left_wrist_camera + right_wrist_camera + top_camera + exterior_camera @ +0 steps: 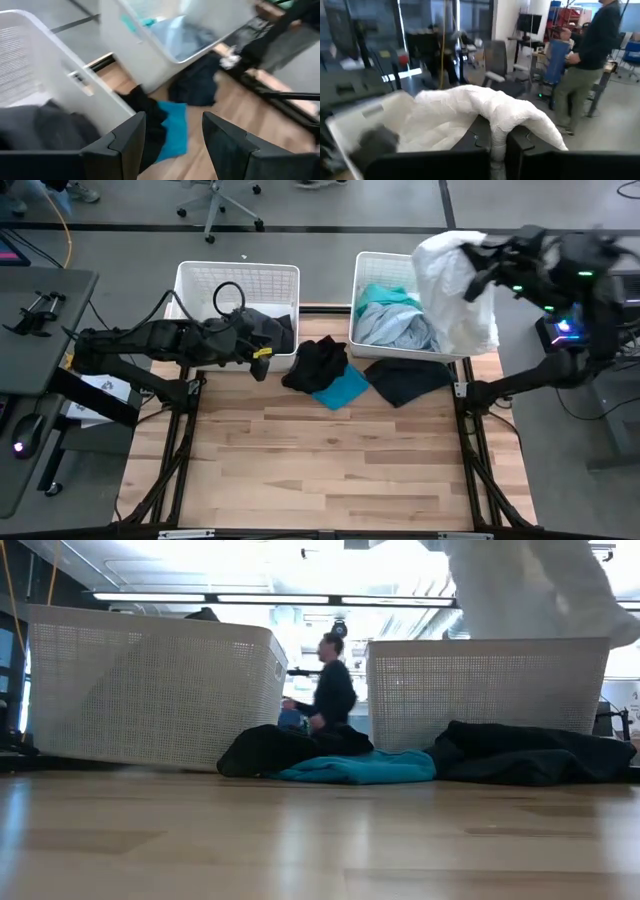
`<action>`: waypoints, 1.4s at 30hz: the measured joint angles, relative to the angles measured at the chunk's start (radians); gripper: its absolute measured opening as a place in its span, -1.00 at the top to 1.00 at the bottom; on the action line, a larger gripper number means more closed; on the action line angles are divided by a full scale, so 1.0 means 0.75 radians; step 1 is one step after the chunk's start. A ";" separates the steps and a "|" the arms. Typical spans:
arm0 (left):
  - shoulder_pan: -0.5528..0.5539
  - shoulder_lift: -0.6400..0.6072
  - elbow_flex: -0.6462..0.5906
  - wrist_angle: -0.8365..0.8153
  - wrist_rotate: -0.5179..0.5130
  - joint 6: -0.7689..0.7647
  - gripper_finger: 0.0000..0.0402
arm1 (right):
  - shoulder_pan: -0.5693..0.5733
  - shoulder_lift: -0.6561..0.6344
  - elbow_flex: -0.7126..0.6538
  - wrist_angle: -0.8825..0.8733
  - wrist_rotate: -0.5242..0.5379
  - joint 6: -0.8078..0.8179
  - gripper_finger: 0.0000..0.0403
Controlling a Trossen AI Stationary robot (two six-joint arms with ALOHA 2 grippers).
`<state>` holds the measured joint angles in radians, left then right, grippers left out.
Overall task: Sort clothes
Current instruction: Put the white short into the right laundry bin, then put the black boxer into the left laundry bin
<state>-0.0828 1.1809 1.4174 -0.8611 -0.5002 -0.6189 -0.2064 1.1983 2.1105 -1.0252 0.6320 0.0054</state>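
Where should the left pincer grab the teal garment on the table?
Take the teal garment at its free near-right corner, coming straight down from above. Its far-left part lies under the black garment, so only that outer corner is bare. It lies flat, so pinch a fold rather than the edge. The left pincer, open at the left basket, is the closer one.

A robotics lab or open office: grey floor, a rolling office chair (215, 205), a dark computer monitor (528, 23) on a desk, long ceiling strip lights (270, 599), and a standing person (587, 65).
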 joint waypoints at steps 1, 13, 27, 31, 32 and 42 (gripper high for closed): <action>-0.018 0.000 0.000 0.024 0.001 0.001 0.08 | -0.054 0.007 -0.039 0.013 -0.039 -0.007 1.00; -0.230 0.000 0.000 0.233 -0.009 0.059 0.08 | -0.736 0.126 -0.634 0.004 -0.696 0.029 0.98; -0.345 0.085 0.001 0.239 -0.109 -0.034 0.08 | -0.937 0.167 -1.308 0.027 -0.763 0.172 0.66; -0.344 0.165 0.001 0.239 -0.060 -0.017 0.08 | -0.948 0.204 -1.249 -0.030 -0.794 0.130 0.35; -0.343 0.187 0.001 0.240 -0.048 -0.005 0.08 | -0.948 0.204 -1.213 -0.050 -0.795 0.116 0.27; -0.328 0.479 0.000 0.226 0.025 0.402 0.13 | -0.877 0.147 -0.590 -0.258 -0.916 0.084 -0.08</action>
<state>-0.3285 1.5398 1.4174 -0.6916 -0.4811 -0.3175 -0.8644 1.3088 1.6683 -1.2188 -0.0550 0.0684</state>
